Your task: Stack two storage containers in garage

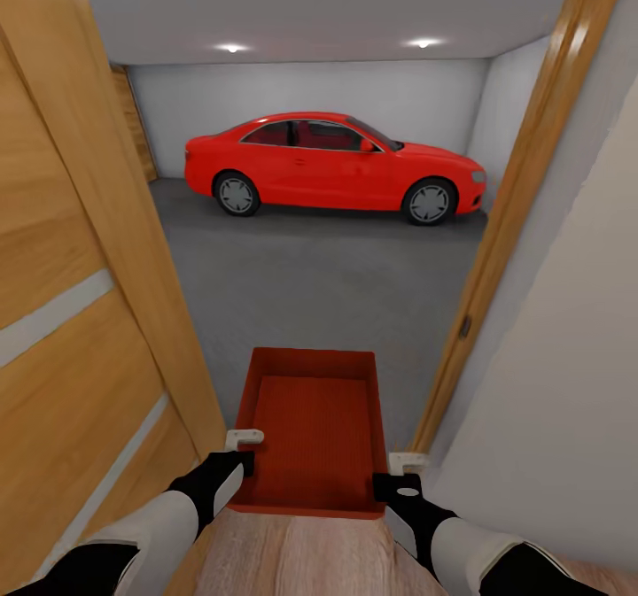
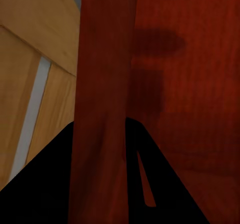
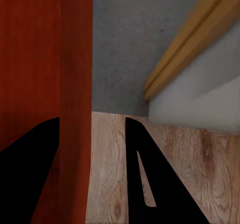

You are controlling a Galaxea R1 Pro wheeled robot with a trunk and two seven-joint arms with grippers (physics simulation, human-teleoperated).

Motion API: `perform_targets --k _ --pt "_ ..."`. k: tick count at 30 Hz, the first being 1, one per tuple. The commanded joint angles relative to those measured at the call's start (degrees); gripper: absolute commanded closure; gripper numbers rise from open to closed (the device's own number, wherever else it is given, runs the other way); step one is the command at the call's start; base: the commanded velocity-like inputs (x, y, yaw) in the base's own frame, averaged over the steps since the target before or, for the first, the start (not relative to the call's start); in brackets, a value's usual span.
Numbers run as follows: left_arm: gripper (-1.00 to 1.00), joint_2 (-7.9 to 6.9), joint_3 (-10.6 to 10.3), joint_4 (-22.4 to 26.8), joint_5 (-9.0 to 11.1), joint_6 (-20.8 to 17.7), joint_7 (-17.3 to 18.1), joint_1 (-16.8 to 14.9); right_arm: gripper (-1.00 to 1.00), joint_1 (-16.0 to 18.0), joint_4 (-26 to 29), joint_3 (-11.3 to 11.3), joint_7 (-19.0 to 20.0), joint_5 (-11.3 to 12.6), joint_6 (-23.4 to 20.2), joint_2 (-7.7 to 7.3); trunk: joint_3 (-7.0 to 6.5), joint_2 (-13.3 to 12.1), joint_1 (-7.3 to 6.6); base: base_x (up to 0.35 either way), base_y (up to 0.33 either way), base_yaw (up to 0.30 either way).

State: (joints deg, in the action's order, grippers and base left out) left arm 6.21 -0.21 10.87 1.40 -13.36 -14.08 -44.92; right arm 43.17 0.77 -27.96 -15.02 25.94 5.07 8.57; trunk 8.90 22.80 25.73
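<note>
Orange-red storage container (image 1: 312, 428), rectangular, lidless and thin-walled with a finely ribbed interior, carried at the doorway between both arms. Left gripper (image 1: 241, 451) clamps its left wall; right gripper (image 1: 403, 474) clamps its right wall, one finger on each face. Ahead lie rough grey concrete floor (image 1: 310, 286), a glossy red coupe (image 1: 335, 169) and an orange-brown wooden door (image 1: 80, 313) with pale slits. No legible writing.
</note>
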Motion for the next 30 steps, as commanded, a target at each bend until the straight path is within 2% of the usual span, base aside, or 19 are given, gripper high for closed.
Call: perform_targets --k 1,9,30 --pt "1.0 0.03 -0.5 -0.1 0.9 -0.3 -0.3 0.0 1.0 0.1 0.8 0.1 -0.2 -0.1 0.1 0.04 0.12 0.1 0.05 0.244 0.217 0.0" --pt "1.0 0.1 -0.5 -0.1 0.9 -0.3 -0.3 0.0 1.0 0.1 0.8 0.0 -0.3 -0.1 0.1 0.04 0.12 0.1 0.05 0.209 0.166 -0.032" --pt "1.0 0.11 -0.5 -0.1 0.9 -0.3 -0.3 0.0 1.0 0.1 0.8 0.0 -0.3 -0.1 0.1 0.04 0.12 0.1 0.05 0.007 0.003 -0.199"
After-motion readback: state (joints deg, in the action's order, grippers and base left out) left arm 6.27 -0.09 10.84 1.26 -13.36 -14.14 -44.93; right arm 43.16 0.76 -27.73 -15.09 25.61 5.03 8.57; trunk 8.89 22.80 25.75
